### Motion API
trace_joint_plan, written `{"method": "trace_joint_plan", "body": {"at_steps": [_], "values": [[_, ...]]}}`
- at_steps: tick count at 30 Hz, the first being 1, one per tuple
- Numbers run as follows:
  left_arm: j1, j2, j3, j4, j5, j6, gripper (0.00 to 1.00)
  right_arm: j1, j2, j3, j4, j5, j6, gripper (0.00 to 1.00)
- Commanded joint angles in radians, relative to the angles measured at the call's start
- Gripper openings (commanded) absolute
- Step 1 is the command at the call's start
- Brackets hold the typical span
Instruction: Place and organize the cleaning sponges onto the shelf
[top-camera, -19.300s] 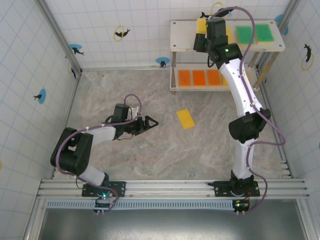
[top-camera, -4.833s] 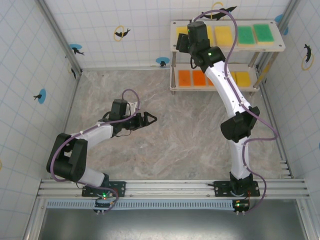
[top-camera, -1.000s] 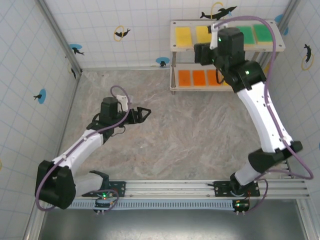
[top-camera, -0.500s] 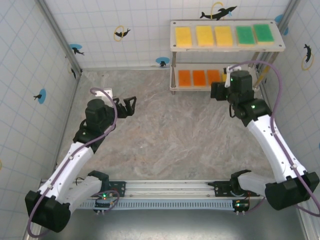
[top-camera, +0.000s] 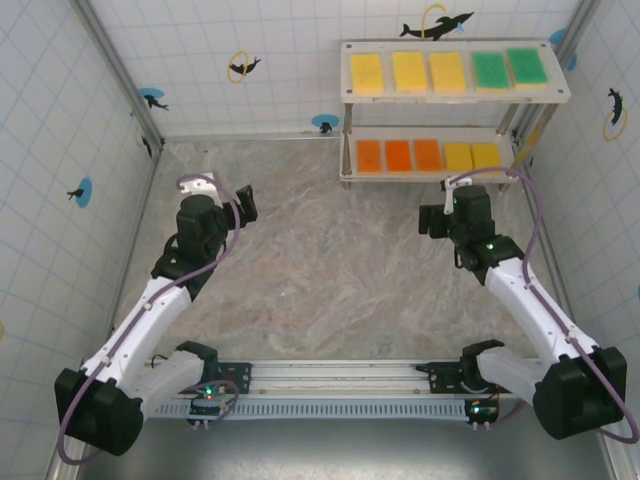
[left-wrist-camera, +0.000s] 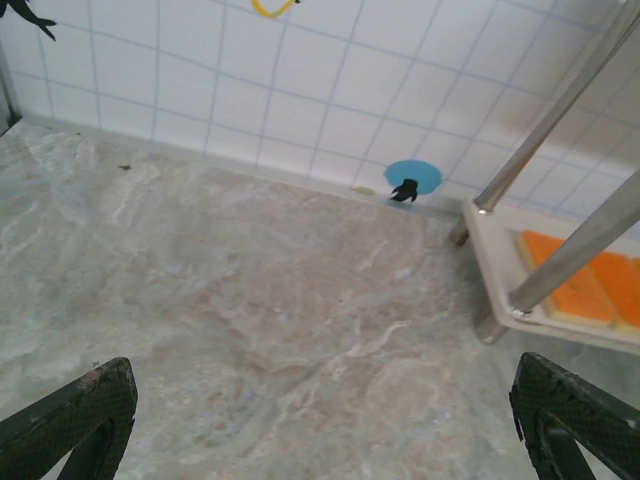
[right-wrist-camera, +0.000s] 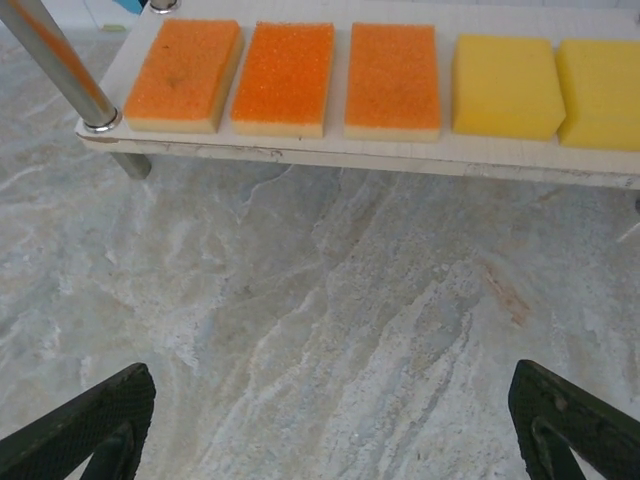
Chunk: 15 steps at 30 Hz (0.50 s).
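Cleaning sponges (top-camera: 410, 72) line the shelf (top-camera: 455, 97); both arms hover elbows-bent, fingers (right-wrist-camera: 90, 420) apart.

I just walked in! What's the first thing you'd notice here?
The bright sponges lined up on the shelf at the back right: three yellow and two green on top, three orange and two yellow below. Then the white left arm and right arm, bent at either side of the marbled table.

Robot lab test cell, white grid walls (top-camera: 200, 60), animal marker stickers (top-camera: 325, 123), aluminium mounting rail (top-camera: 340, 373)
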Motion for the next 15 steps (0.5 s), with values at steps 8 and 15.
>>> {"method": "trace_joint_plan", "body": {"at_steps": [8,15], "values": [[0.005,0.109,-0.034,0.124,-0.062,0.035,0.97,-0.172,-0.016,-0.245,0.386,0.016,-0.035,0.99],[0.005,0.147,-0.058,0.176,-0.203,0.154,0.97,-0.254,0.094,-0.306,0.562,-0.033,-0.024,0.99]]}}
